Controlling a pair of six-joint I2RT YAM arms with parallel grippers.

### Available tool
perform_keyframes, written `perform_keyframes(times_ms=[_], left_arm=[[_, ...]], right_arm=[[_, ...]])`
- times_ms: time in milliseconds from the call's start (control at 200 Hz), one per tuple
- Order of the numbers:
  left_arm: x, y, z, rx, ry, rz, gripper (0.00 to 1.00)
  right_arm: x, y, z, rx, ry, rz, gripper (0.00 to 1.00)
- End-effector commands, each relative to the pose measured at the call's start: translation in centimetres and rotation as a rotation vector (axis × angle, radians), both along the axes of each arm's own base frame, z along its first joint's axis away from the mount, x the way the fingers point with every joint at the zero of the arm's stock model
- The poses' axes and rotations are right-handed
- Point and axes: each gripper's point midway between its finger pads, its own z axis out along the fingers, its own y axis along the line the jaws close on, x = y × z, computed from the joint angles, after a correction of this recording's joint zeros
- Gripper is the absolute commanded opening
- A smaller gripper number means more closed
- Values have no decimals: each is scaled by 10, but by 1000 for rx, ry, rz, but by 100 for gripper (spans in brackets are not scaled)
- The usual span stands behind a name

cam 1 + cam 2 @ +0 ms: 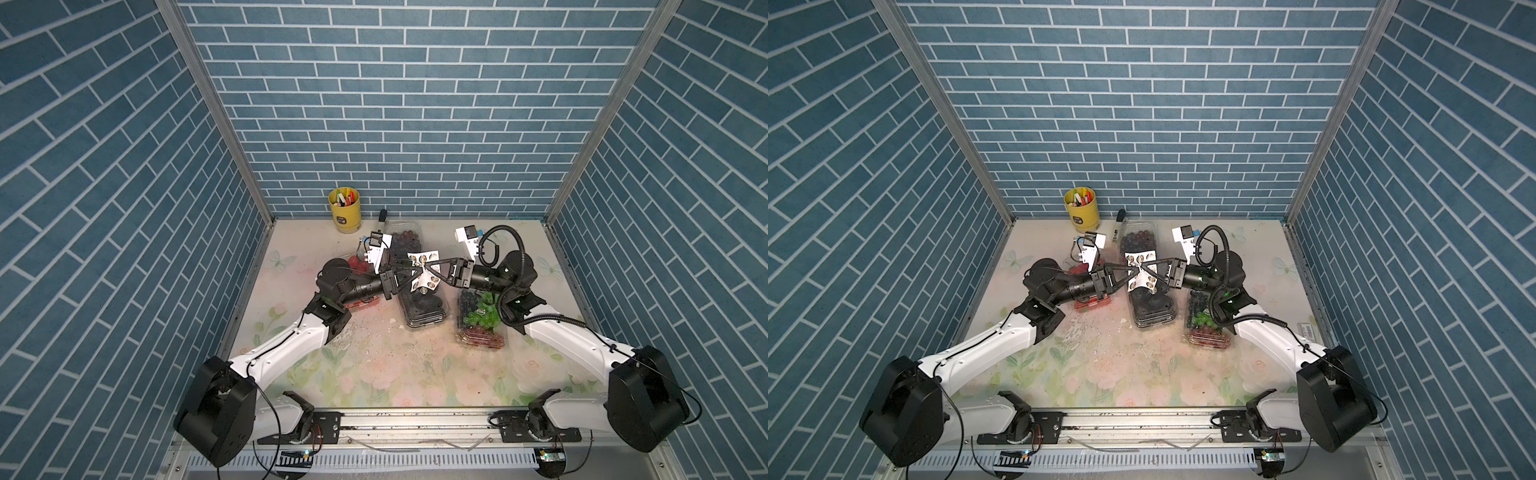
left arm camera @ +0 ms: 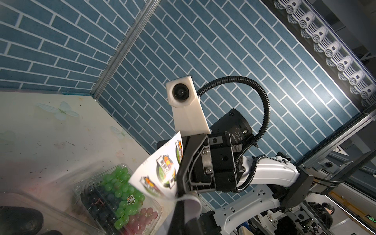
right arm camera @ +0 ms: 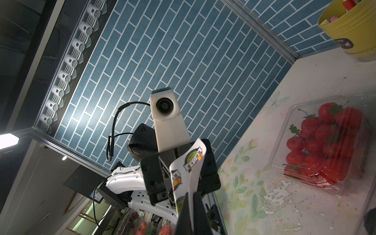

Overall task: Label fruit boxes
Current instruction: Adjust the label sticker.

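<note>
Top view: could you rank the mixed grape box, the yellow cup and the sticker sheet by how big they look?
1. mixed grape box
2. yellow cup and sticker sheet: about alike; the sheet is crumpled and held aloft, so its size is unsure.

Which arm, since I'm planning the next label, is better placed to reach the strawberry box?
Left, probably. The strawberry box lies under the left arm, near the left gripper. The right gripper, likewise shut on the sticker sheet, would have to cross the black-fruit box.
</note>
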Motion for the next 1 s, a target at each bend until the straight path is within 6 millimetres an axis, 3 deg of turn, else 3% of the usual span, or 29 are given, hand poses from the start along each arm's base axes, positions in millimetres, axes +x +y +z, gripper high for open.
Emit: perform_keyframes(times_ms=[0, 635, 865, 990], left_arm=[[20, 13, 11, -32, -35, 95, 0], [21, 11, 6, -27, -16, 82, 0], [13, 13, 6, -21, 18, 67, 0], [10, 15, -1, 17, 55, 74, 0]], right_arm=[[-20, -1, 13, 10, -84, 76, 0], [-17, -2, 8, -20, -95, 46, 0], [-4, -18, 7, -112, -159, -111, 25], [3, -34, 1, -224, -221, -241, 30]])
